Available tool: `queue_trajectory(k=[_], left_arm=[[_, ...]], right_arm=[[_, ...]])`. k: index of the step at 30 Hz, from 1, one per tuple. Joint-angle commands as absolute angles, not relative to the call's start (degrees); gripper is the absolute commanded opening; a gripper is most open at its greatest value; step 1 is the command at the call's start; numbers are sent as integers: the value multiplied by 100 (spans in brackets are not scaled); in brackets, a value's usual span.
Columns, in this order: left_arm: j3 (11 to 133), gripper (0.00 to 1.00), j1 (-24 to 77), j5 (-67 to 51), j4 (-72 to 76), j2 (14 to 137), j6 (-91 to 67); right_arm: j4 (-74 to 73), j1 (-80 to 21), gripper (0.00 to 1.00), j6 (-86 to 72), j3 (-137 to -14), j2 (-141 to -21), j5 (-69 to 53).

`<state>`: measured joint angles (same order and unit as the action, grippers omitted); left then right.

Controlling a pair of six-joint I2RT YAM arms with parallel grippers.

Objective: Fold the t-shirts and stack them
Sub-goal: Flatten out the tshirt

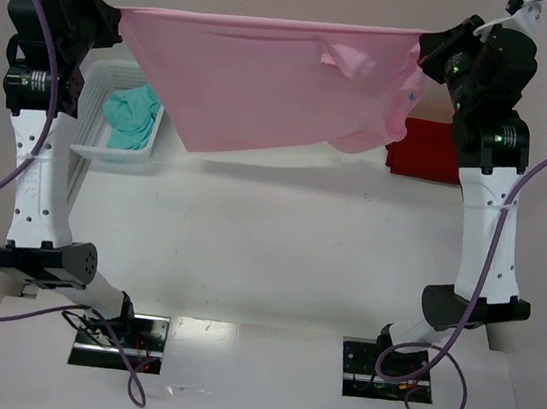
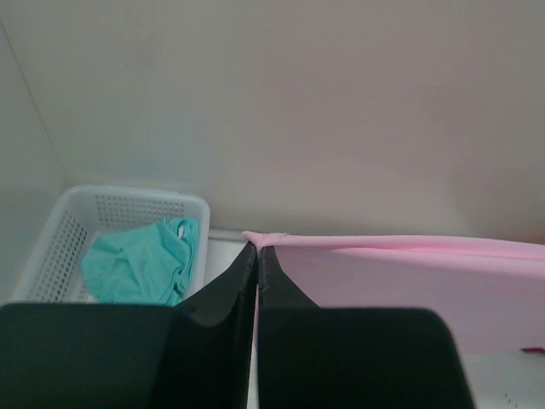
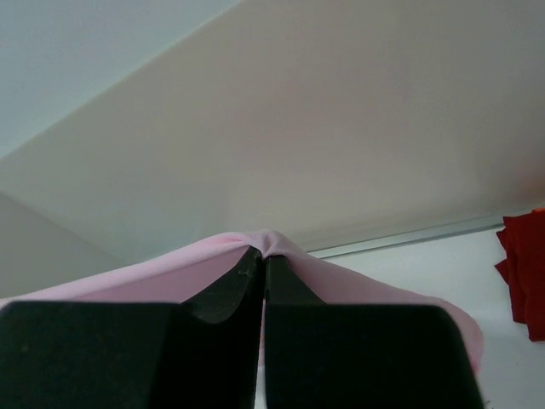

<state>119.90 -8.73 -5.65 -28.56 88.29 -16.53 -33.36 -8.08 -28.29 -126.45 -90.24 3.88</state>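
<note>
Desk (image 1: 277, 255): a white surface, with two robot arms bolted side by side at its near edge.
Pink t-shirt (image 1: 259, 87): held up above the far half of the desk, its top edge pulled into a taut, nearly level line between the two arms. The cloth hangs down like a curtain, its lower edge slanting and bunching towards the right. One sleeve is flopped over near the upper right.
Left arm (image 1: 37, 163): reared up on the left, with a purple cable looping down from it to the base.
Right arm (image 1: 485, 243): reared up likewise on the right.
Basket (image 1: 89, 150): white plastic mesh, on the desk at far left, just beside the left arm and partly behind the hanging cloth.
Red t-shirt (image 1: 427, 149): lying on the desk at far right, partly hidden by the right arm and the pink cloth.
Teal t-shirt (image 1: 132, 115): crumpled inside the basket.
Left end effector (image 2: 257, 249): fingers pressed together, pinching the left end of the pink t-shirt's top edge.
Right end effector (image 3: 262, 256): fingers pressed together on a gathered peak of pink cloth at the right end of that edge.
</note>
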Motion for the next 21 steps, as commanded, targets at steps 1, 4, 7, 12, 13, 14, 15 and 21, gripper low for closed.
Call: queue_trajectory(k=[1,4,7,12,13,14,15,21], left_arm=[[12717,0,-1046,-105,-2768,8719,-1398],[12937,0,-1046,-158,-2769,8667,-1397],[13323,0,-1046,-210,-2821,8666,-1450],[13772,0,-1046,-360,-2874,8666,-1556],[13772,0,-1046,-360,-2874,8666,-1556],[13772,0,-1046,-413,-2874,8666,-1556],[13703,0,-1046,-413,-2874,8605,-1556],[12957,0,-1046,-492,-2673,8394,-1494]], right_arm=[[-2673,-633,0,-2505,-12964,-8343,589],[-2470,-633,0,-2505,-12569,-8016,580],[-2347,-633,0,-2365,-12333,-7788,721],[-2241,-633,0,-2118,-11718,-7550,1168],[-2189,-633,0,-2057,-11603,-7489,1221],[-2119,-633,0,-2004,-11358,-7410,1222],[-2066,-633,0,-2004,-11068,-7348,1222],[-1716,-633,0,-2004,-9531,-6347,1914]])
